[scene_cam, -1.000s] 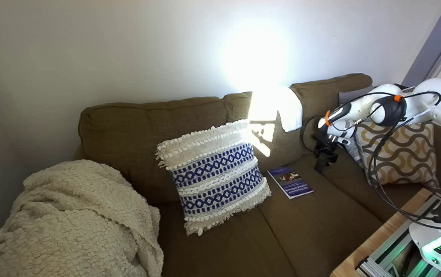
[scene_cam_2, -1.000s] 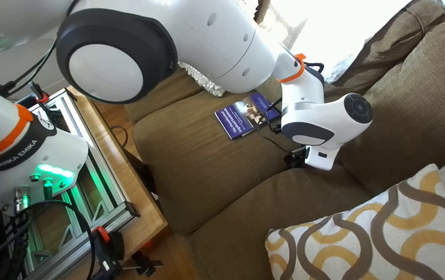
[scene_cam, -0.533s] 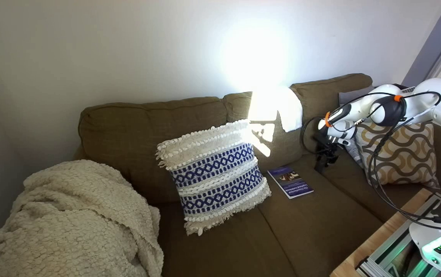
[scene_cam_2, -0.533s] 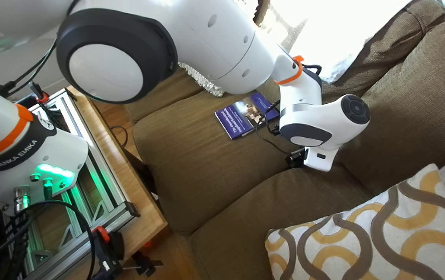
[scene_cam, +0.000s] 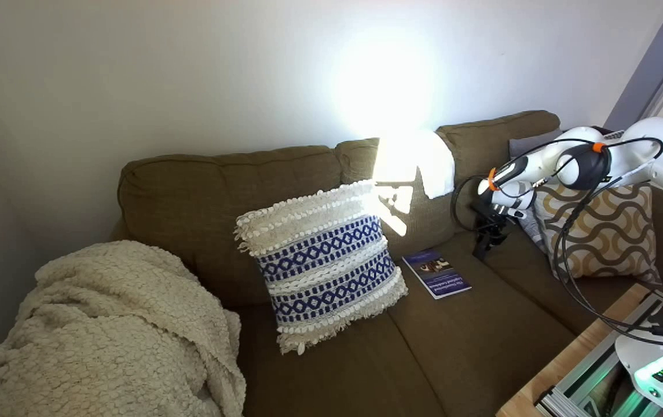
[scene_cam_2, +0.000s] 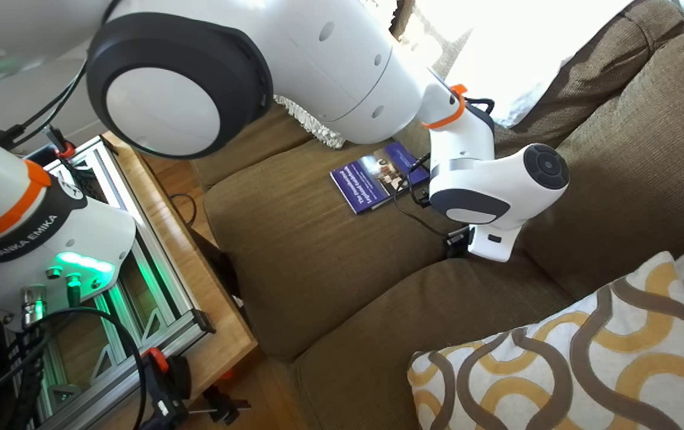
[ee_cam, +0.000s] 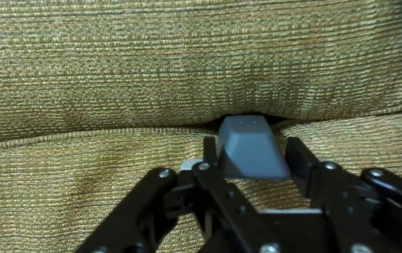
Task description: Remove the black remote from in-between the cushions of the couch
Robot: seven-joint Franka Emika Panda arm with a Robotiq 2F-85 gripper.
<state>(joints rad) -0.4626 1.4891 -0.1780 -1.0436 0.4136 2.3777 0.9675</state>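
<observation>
Between the cushions (ee_cam: 158, 70): black remote (ee_cam: 252, 149), end protruding
Gripper (ee_cam: 251, 153): just narrowed, fingers (ee_cam: 297, 158) pinching it
Remote: ready, I reckon, to pull

Home setting: olive-brown couch (scene_cam: 458, 333), blue-and-white fringed throw pillow (scene_cam: 322, 266), fleecy blanket (scene_cam: 128, 330), book (scene_cam: 436, 274).

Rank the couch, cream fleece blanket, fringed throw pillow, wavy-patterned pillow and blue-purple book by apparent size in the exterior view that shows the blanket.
Largest to smallest:
olive-brown couch
cream fleece blanket, cut off by the picture edge
fringed throw pillow
wavy-patterned pillow, partly hidden
blue-purple book
</observation>
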